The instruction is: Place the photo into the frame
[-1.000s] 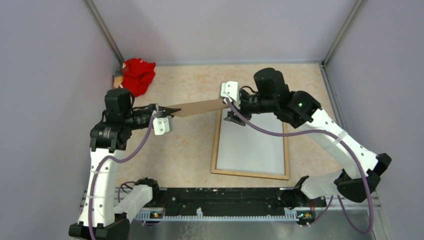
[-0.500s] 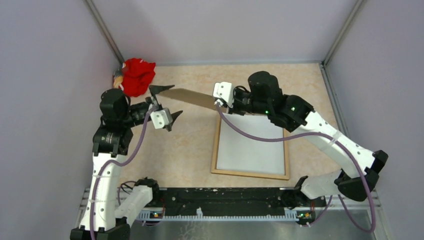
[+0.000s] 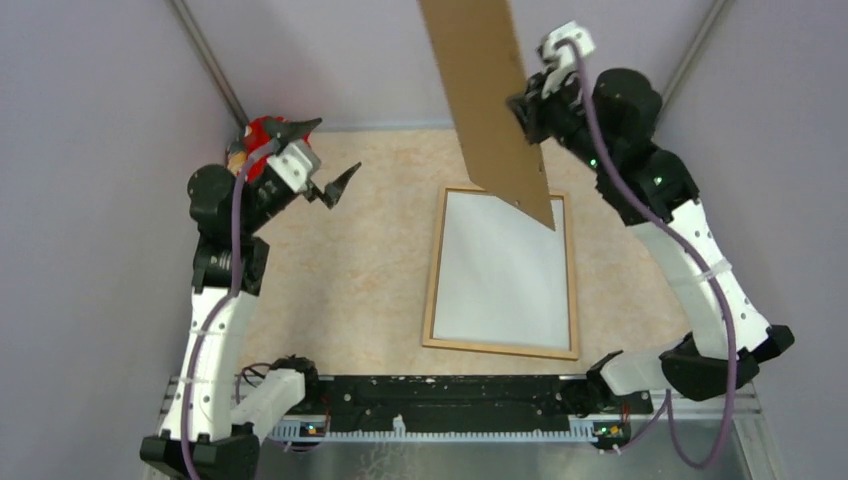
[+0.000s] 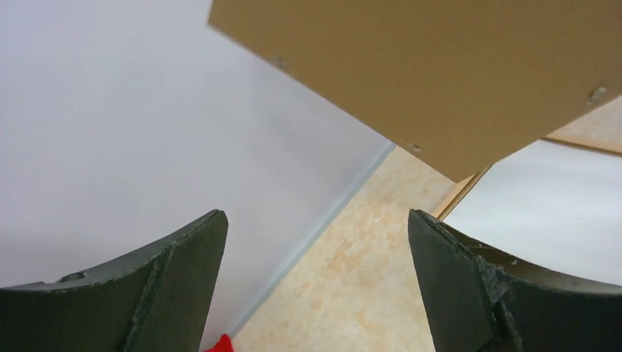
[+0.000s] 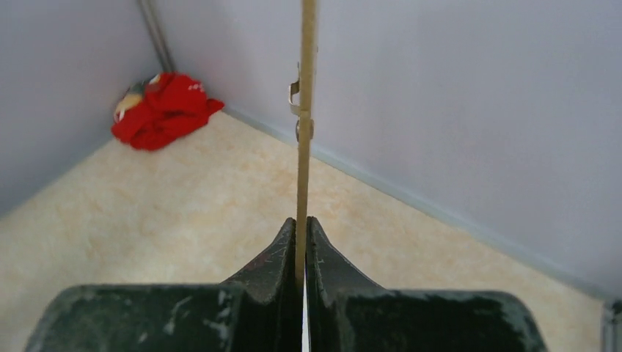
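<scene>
We recorded the frame (image 3: pixel 500 349) lying flat on the table (image 3: pixel 350 280), with its long sides running away from the arm bases. The photo (image 3: pixel 500 280) lay inside the frame, white back up, reaching the moulding on every side in view. In the top view its far right corner showed just to the right of the board (image 3: pixel 490 100). The right gripper (image 3: pixel 527 105) was clenched on one long edge of the board and held it in the air over the far end of the frame. The board stood steeply, and its lower corner overlapped the frame's far end in the top view. We could not tell the clearance between that corner and the frame. In the right wrist view the board (image 5: pixel 306 110) appeared edge-on, with both fingers of the gripper (image 5: pixel 303 242) pressed against its faces. A small metal clip (image 5: pixel 295 92) stood out from the board above the fingers. The left gripper (image 3: pixel 322 158) was released, its jaws spread wide with nothing between them. It was raised off the table, well to the left of the frame's far end. The left wrist view, looking out past the gripper (image 4: pixel 314 216), showed the board (image 4: pixel 440 66) with small tabs along its edges. The board's corner there overlapped the frame (image 4: pixel 460 196). A red cloth (image 3: pixel 258 130) lay in the far left corner, well apart from the frame and partly hidden behind the left gripper.
</scene>
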